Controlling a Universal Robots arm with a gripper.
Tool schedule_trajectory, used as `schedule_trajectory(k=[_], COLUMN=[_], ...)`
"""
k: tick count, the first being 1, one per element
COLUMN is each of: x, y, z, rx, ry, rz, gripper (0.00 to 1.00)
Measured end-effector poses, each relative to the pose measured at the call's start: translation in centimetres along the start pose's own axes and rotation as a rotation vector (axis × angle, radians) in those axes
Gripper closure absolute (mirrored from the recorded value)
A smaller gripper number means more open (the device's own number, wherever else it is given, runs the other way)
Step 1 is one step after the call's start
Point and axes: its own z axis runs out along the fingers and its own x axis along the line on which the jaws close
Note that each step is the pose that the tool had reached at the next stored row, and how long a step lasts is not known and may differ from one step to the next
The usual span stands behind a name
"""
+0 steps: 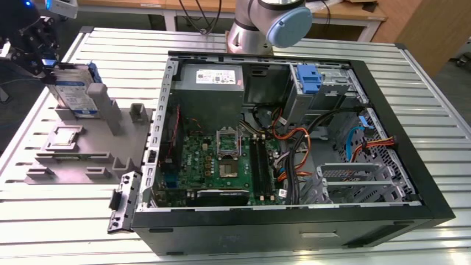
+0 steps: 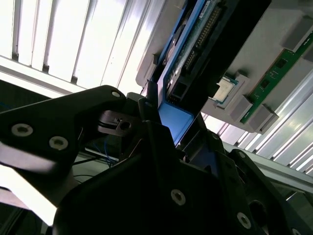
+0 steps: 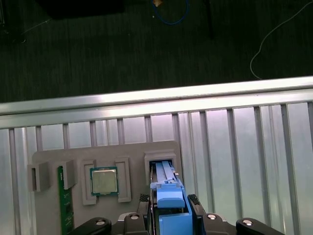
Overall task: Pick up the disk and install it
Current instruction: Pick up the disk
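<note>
The disk point(image 1: 74, 89), a silver-grey drive with a white-and-blue label and blue side rails, stands on edge in the slot of the grey fixture point(image 1: 81, 149) at the exterior view's left. My gripper point(image 1: 52, 65) is at its top edge. In the first wrist view the disk's blue rail point(image 3: 171, 205) sits between the two black fingers point(image 3: 143, 198), which press on it from both sides, so my gripper point(image 3: 168, 199) is shut on it. The second wrist view shows the disk's connector end point(image 2: 193, 58) and its blue rail close to the fingers point(image 2: 146, 110). The disk's lower end still reaches into the slot.
The open computer case point(image 1: 434, 182) fills the middle and the exterior view's right, with a motherboard, cables, a blue bracket point(image 1: 309, 77) in the upper bay and a metal cage point(image 1: 353, 176). A square chip point(image 3: 103, 181) and a green memory stick point(image 3: 64, 205) rest on the fixture. The arm's base point(image 1: 265, 22) is behind the case.
</note>
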Motion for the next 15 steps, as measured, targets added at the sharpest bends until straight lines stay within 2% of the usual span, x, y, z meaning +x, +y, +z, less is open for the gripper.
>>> schedule_trajectory(k=[10, 12, 13, 15], x=[0.03, 0.04, 0.04, 0.04], y=[0.00, -0.01, 0.00, 0.00], z=[0.00, 0.00, 0.00, 0.00], rx=[-0.0001, 0.0000, 0.0000, 0.0000], ry=[0.0001, 0.0000, 0.0000, 0.0000], rz=[0.000, 0.000, 0.000, 0.000], gripper=[0.56, 0.58, 0.63, 0.63])
